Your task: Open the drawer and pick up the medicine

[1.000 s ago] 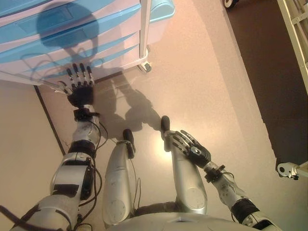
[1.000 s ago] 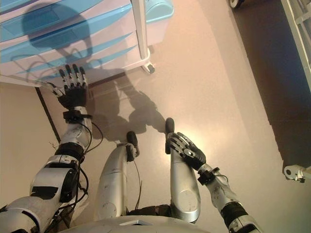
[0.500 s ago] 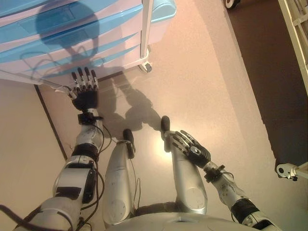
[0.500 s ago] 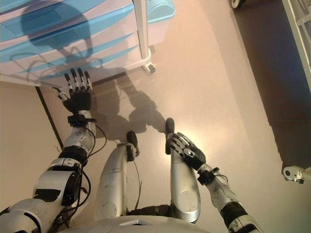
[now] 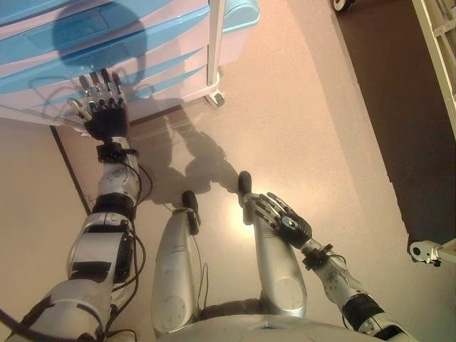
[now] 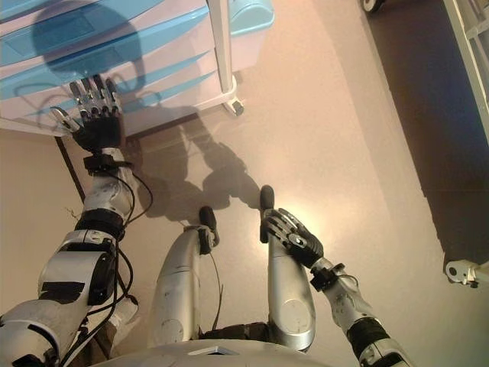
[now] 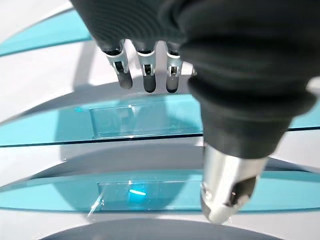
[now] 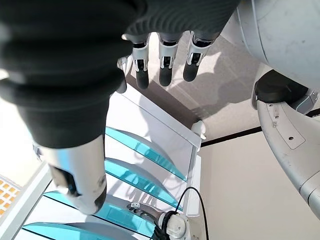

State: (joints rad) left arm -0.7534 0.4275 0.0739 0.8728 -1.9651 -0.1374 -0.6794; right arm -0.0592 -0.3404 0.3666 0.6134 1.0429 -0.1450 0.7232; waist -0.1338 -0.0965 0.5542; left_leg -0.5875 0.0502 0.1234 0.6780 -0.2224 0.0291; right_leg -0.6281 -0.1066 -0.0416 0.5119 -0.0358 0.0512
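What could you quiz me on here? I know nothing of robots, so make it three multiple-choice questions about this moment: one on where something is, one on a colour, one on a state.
1. Where is the robot's left hand?
A. Resting by its thigh
B. Raised in front of the drawer unit's lower fronts
C. Inside an open drawer

2. What colour are the drawer fronts on the white drawer unit?
A. Translucent blue
B. Red
C. Black

3. What state are the drawers in?
A. One pulled fully out
B. All removed
C. All shut

Answers:
1. B: the eye views show the left hand, fingers straight, up by the lower drawers, while the right hand lies by the thigh.
2. A: the left wrist view shows curved blue fronts with clear handle recesses.
3. C: every front sits flush in the frame, and no medicine shows in any view.
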